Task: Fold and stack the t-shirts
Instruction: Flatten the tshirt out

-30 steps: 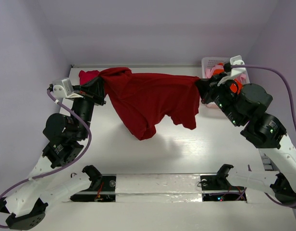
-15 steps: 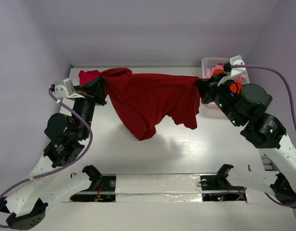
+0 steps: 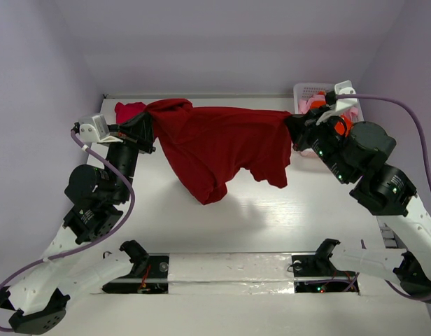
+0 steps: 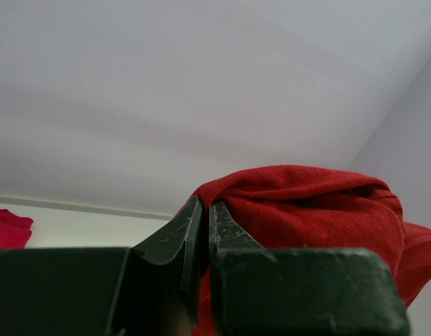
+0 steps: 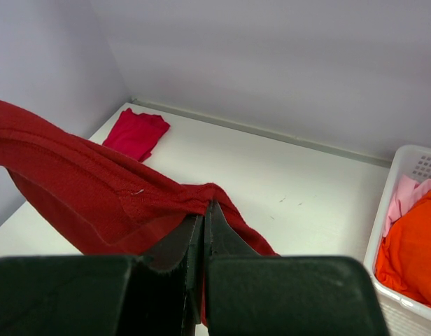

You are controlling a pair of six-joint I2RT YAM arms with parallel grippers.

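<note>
While hung above the table (image 3: 271, 224), dark red t-shirt (image 3: 222, 147): stretched between both grippers.
Left gripper (image 4: 205, 210): clamped on its cloth.
Right gripper (image 5: 203, 210): clamped on its cloth.

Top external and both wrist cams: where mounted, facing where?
Top external: above, behind, looking down; left arm and right arm hold dark red t-shirt.
Left wrist: faces back wall; left gripper shut on it.
Right wrist: faces across table, leftward; right gripper shut on it; basket right.
Shared: crimson-pink shirt in all three.

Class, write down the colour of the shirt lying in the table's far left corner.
Crimson-pink t-shirt; right wrist view shows it best.
</note>
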